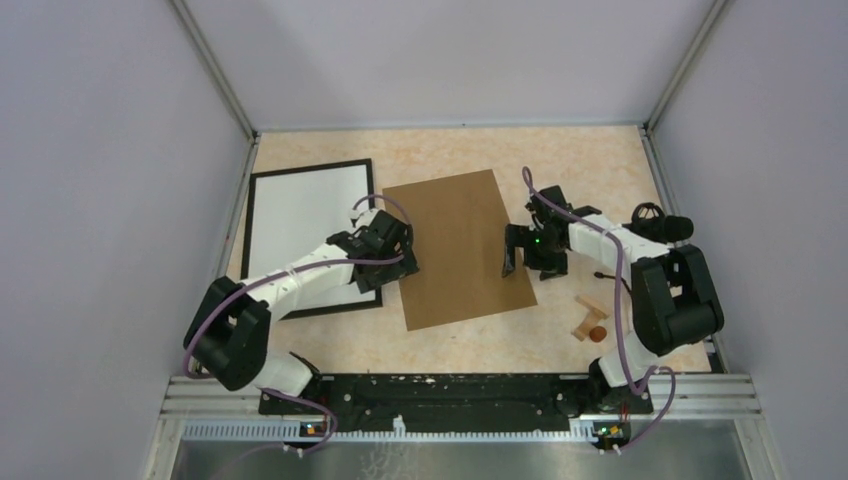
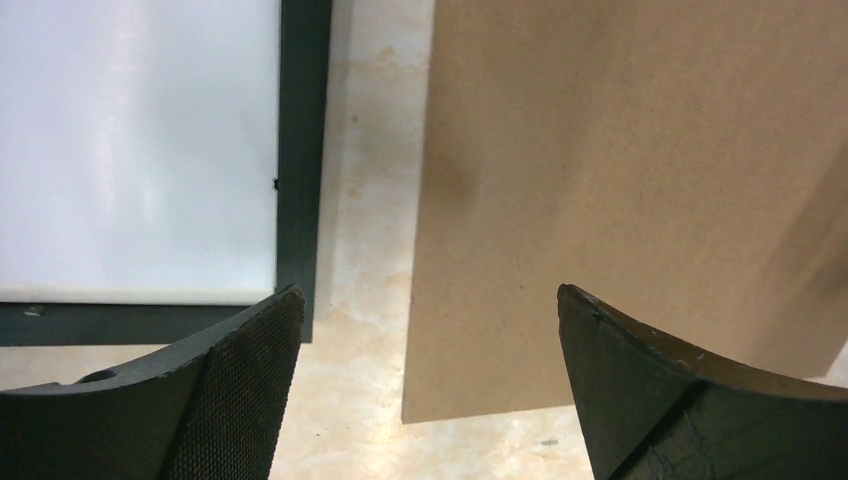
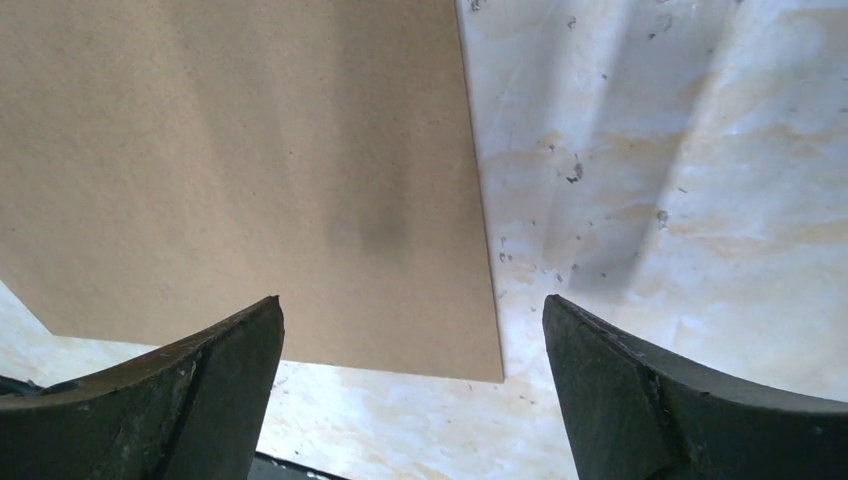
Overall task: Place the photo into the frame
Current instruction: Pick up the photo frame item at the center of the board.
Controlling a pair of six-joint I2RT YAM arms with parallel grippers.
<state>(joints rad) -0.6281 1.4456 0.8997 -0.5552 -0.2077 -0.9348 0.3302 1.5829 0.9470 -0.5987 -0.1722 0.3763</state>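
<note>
Jaws on both arms stand wide apart, gripping nothing. We see the left gripper point(image 2: 430, 290) above the near left corner of the flat brown rectangular sheet point(image 1: 460, 230), and the right gripper point(image 3: 412, 300) above its near right corner. The thin black-bordered rectangular frame point(image 1: 305, 168) (white inside) lies flat just left of the sheet on the marbled beige table point(image 1: 600, 160).

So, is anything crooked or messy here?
The brown board lies a bit crooked, turned compared with the black frame beside it. Small wooden pieces and an orange ball sit scattered by the right arm.
</note>
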